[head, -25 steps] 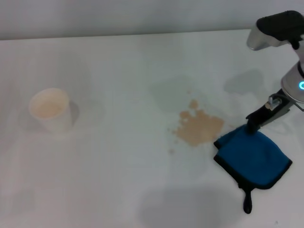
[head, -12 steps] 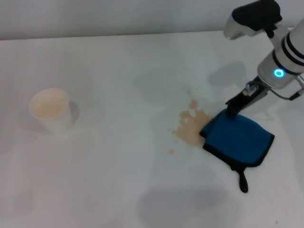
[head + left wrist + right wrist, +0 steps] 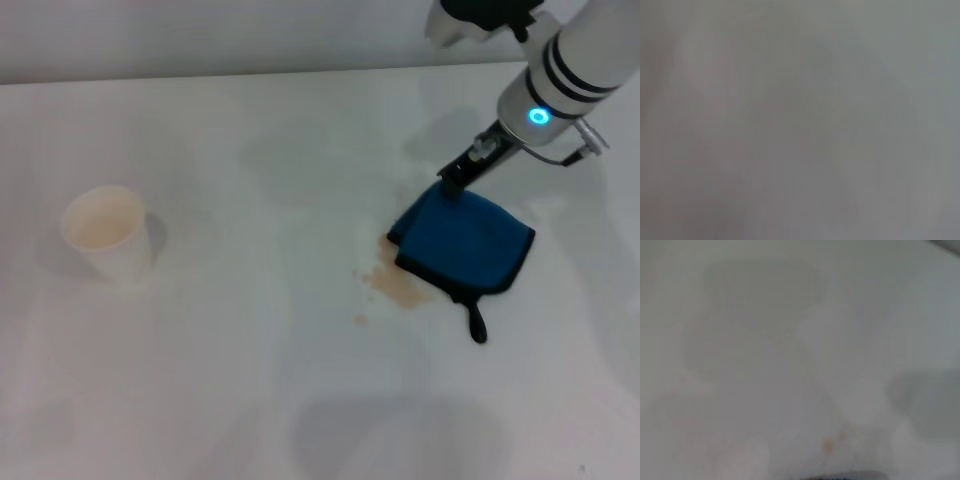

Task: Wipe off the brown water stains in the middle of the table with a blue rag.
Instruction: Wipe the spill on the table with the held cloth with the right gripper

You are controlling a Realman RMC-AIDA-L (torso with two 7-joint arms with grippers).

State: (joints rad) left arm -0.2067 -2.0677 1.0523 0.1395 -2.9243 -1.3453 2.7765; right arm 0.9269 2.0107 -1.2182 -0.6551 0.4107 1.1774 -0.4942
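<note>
Tabletop [image 3: 250, 400]: wide, smooth, plain white; carries everything here.
Right arm: white, enters from far right, slopes down toward the rag.
Right hand [image 3: 452, 183]: dark tip at the far edge of the blue rag, touching it; closed on the cloth.
Left hand: not in view.
Blue rag [image 3: 470, 243]: folded, soft, bright blue, black edging, black loop tab trailing on the near side. Lies right of centre, over the right part of the stain.
Paper cup [image 3: 107, 232]: cream, upright, far left, well apart from the work.
Brown water stains [image 3: 398, 285]: tan, irregular, thin wet film; showing at the rag's near-left edge, specks just left of it.
Risk 1: contact only at one edge; rag may bunch or fold over instead of sliding flat.
Risk 2: smooth surface, so liquid may smear left rather than soak in.
Risk 3: near-left specks lie outside the rag and could be missed.
</note>
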